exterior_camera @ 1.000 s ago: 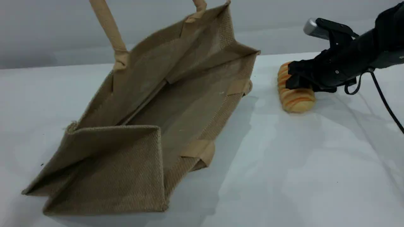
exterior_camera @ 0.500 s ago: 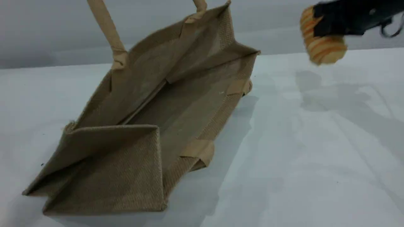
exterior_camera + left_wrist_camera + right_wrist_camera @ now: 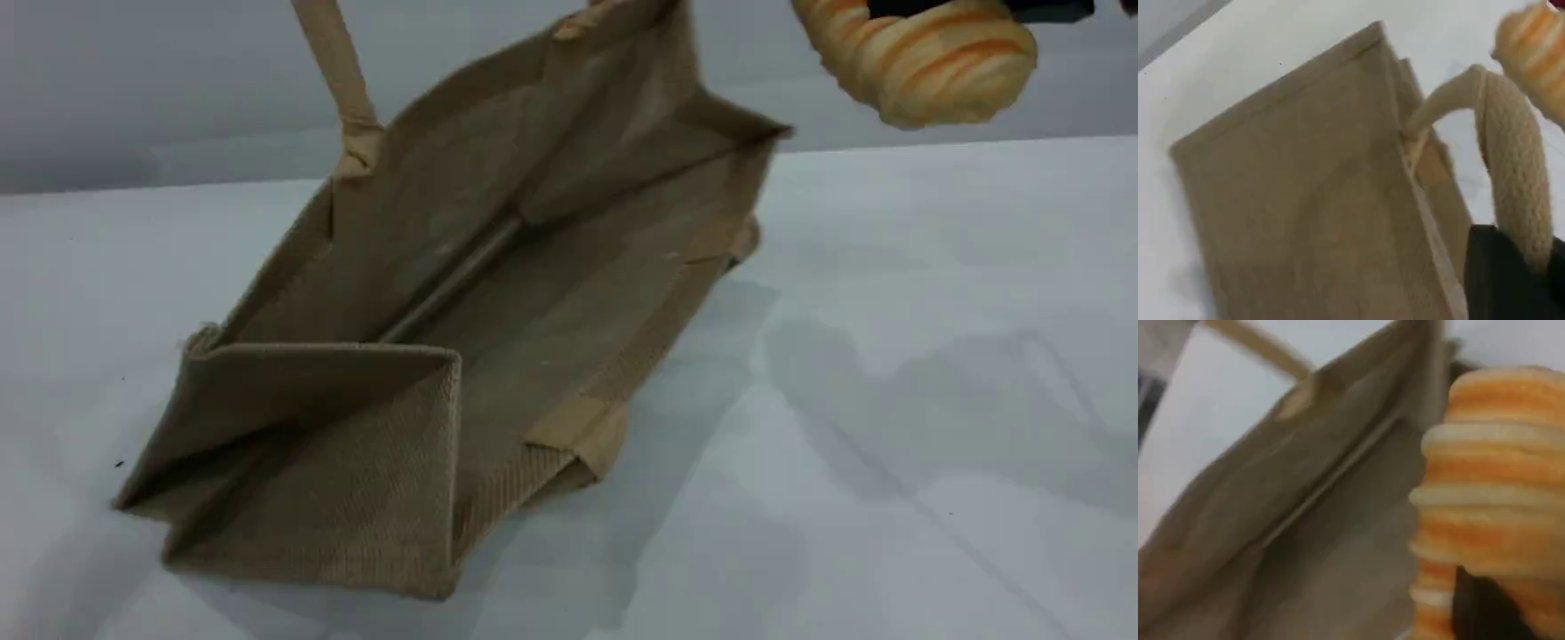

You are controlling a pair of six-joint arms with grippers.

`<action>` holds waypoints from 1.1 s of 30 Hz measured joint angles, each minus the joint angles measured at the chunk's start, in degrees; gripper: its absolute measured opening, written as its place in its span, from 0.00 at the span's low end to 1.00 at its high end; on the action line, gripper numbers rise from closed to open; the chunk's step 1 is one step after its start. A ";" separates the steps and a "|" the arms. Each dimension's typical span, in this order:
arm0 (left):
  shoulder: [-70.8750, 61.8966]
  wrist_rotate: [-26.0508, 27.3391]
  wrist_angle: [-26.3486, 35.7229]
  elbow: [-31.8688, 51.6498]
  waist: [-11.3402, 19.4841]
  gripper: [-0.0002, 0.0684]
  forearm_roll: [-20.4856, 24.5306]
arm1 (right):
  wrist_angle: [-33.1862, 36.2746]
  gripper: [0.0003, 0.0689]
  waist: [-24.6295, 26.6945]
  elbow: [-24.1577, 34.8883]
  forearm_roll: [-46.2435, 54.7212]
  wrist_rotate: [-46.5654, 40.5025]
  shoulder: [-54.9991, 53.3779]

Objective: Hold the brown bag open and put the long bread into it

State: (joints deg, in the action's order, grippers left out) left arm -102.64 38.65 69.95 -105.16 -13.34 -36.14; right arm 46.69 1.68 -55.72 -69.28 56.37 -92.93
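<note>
gripping the long bread [image 3: 925,62], right fingers [image 3: 1485,613] hover to the right of the brown bag [image 3: 498,293]; left fingers [image 3: 1505,280] clench its handle [image 3: 1511,160].

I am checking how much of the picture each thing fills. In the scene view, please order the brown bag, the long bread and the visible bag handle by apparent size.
1. Brown bag, by far the largest.
2. Long bread, cut off by the top edge.
3. Bag handle, also cut off at the top.

Both cropped, so the order of the last two is unsure.
</note>
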 joint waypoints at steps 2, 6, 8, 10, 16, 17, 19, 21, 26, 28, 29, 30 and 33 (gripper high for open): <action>-0.02 0.00 -0.03 -0.68 0.00 0.12 -0.14 | 3.26 0.14 -0.36 0.44 0.06 0.00 -0.06; -0.07 0.00 -0.04 -0.80 0.00 0.12 -0.34 | 8.27 0.14 -3.28 1.43 0.03 0.00 -0.06; -0.07 0.00 -0.04 -0.80 0.00 0.12 -0.34 | 8.13 0.14 -5.93 1.78 0.10 -0.04 -0.11; -0.07 -0.05 -0.04 -0.80 0.00 0.12 -0.34 | 7.70 0.14 -9.01 1.85 -0.50 -0.64 -0.11; -0.07 -0.45 0.01 -0.80 0.00 0.12 -0.54 | -3.87 0.14 -19.78 1.85 -3.81 -0.86 -0.76; -0.07 -0.45 0.01 -0.80 0.00 0.12 -0.54 | -5.85 0.14 -21.27 1.85 -5.27 -0.86 -1.10; -0.07 -0.63 0.01 -0.80 0.00 0.12 -0.54 | -10.27 0.14 -23.15 1.79 -7.51 -0.86 -2.17; -0.07 -0.76 0.01 -0.80 0.00 0.12 -0.54 | -14.17 0.14 -23.39 1.59 -9.57 -0.86 -3.52; -0.07 -0.76 0.01 -0.80 0.00 0.12 -1.93 | -20.34 0.14 -23.41 1.59 -16.63 0.70 -7.97; -0.07 -0.76 0.01 -0.80 0.00 0.12 -1.78 | -20.34 0.14 -23.95 1.59 -19.55 2.11 -9.71; -0.07 -0.76 0.01 -0.80 0.00 0.12 -1.78 | -19.56 0.14 -24.47 1.59 -21.33 3.20 -10.60; -0.07 -0.76 0.01 -0.80 0.00 0.12 -1.78 | -18.02 0.14 -25.03 1.54 -23.09 4.23 -11.22; -0.07 -0.76 0.01 -0.80 0.00 0.12 -1.78 | -17.65 0.14 -26.76 0.51 -28.65 8.37 -12.61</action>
State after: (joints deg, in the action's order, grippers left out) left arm -102.71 37.88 69.96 -105.96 -13.34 -37.92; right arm 29.04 -25.08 -55.22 -97.94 64.73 -105.55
